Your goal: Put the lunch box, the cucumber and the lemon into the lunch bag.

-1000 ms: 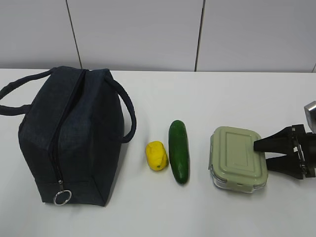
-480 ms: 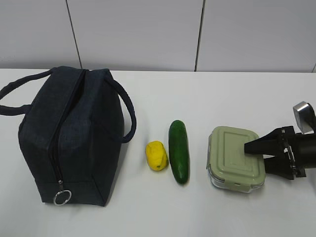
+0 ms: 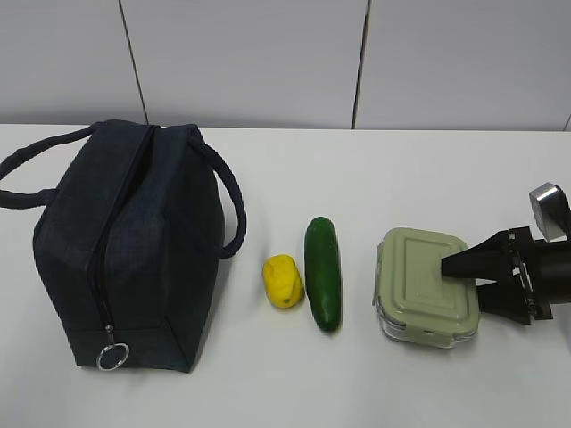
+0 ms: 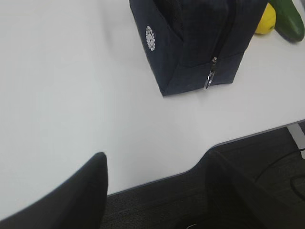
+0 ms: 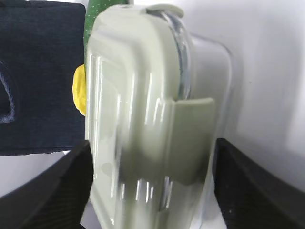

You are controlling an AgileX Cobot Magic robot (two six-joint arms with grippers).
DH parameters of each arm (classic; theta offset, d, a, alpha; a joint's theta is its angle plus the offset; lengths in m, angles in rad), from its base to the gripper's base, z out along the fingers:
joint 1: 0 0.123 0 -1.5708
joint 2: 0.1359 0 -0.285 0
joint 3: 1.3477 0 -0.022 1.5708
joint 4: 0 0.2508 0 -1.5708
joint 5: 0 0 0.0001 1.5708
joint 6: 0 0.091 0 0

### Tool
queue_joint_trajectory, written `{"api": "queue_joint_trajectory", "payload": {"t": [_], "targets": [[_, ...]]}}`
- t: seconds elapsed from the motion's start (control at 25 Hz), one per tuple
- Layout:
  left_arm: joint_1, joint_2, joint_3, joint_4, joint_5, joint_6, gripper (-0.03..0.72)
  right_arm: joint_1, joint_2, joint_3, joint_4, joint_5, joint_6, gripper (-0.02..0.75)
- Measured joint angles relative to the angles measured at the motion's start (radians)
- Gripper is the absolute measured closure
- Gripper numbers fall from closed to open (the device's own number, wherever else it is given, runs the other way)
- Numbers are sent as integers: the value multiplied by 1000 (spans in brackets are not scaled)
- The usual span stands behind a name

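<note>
The navy lunch bag (image 3: 134,250) stands at the left, its ring pull (image 3: 113,357) low on the near end. The lemon (image 3: 283,281) and the cucumber (image 3: 323,272) lie side by side in the middle. The lunch box (image 3: 419,281) with its sage-green lid lies at the right. My right gripper (image 3: 464,283) is open around the box's right end, one finger over the lid. In the right wrist view the box (image 5: 143,95) fills the gap between the fingers (image 5: 52,191). My left gripper (image 4: 157,162) is open and empty near the table's front edge, away from the bag (image 4: 190,43).
The white table's front edge (image 4: 157,179) runs just under my left gripper, with dark floor beyond it. A white panelled wall (image 3: 268,62) stands behind the table. The bag's two loop handles (image 3: 234,205) stick out to either side.
My right gripper has moved left, so its fingers now straddle the lunch box's right end. The box has shifted slightly left. Bag, lemon and cucumber have not moved.
</note>
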Motion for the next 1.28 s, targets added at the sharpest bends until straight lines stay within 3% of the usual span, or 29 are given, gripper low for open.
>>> {"api": "queue_joint_trajectory", "payload": {"t": [0.6, 0.92, 1.28], "targets": [[0, 0, 0, 0, 0, 0, 241, 0, 1, 0, 4, 0, 0, 158], [0, 0, 0, 0, 0, 0, 241, 0, 1, 0, 4, 0, 0, 265], [0, 0, 0, 0, 0, 0, 241, 0, 2, 0, 4, -2, -2, 278]]}}
